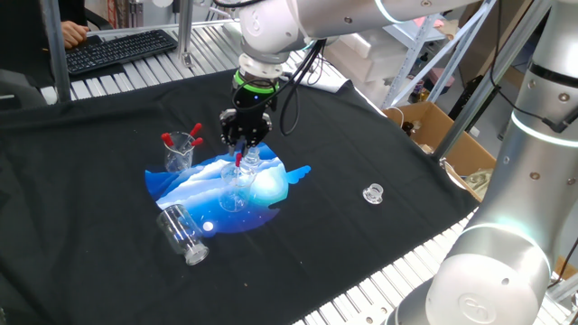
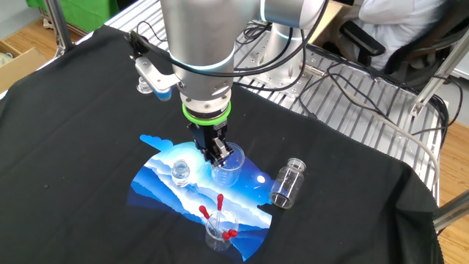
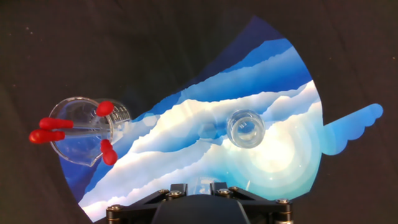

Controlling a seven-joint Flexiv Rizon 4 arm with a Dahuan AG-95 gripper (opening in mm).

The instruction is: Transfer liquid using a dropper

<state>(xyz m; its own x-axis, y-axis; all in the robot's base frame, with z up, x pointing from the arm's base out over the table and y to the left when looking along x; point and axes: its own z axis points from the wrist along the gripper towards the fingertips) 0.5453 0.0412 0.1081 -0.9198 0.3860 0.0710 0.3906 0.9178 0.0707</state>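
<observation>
while pincer [image 1: 241,152] nips one dropper [image 1: 238,162] narrow, four droppers [image 3: 55,123] stand in one beaker [image 3: 69,152]; one bottle [image 3: 245,129] upright.

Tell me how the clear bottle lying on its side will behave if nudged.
The bottle is round and lies on its side, so it would probably roll. It looks like empty glass, so it is likely light, slippery and breakable.

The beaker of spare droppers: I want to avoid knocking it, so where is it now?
In one fixed view the beaker stands at the blue mat's left edge, left of the hand and behind the lying bottle.
</observation>
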